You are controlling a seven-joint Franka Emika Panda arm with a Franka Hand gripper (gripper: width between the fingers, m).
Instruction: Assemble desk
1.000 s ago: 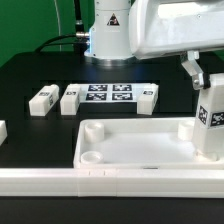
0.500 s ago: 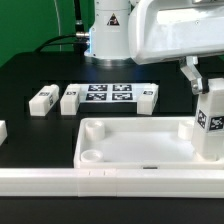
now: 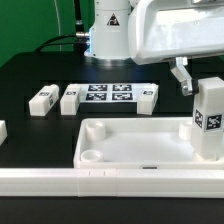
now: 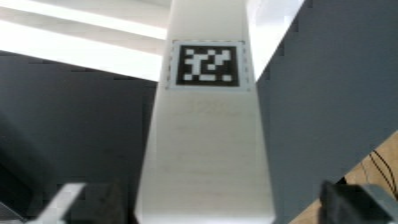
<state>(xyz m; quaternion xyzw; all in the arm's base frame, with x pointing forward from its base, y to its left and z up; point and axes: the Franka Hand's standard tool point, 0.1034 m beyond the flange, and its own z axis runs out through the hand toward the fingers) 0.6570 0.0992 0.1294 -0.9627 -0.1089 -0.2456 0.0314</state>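
Black table, green backdrop behind it, and the arm's white base at the far side. The gripper hangs over the exterior view's right end of the desk top with its fingers spread. In the wrist view there's a dark gap on each side between a fingertip and the leg standing between them, so it's straddling the leg, not squeezing it.

In the exterior view only one finger shows, just beside the leg's upper end. The other is hidden. The leg is upright with its tag in plain sight, and its foot is down inside the tray at the right end. I can't tell if it's seated in a socket, since the tray's near wall covers the bottom. The gripper's big white body also blocks a good chunk of the table behind it.

Two round sockets sit in plain view at the tray's left end. Beyond the tray the marker board lies flat. Just to the exterior view's left of it is a loose leg block, then a second leg block a bit further left, both well apart from the tray. Another white piece is cut off at the left edge, so no idea what it is. A long white rail runs along the front, right against the tray's near wall.
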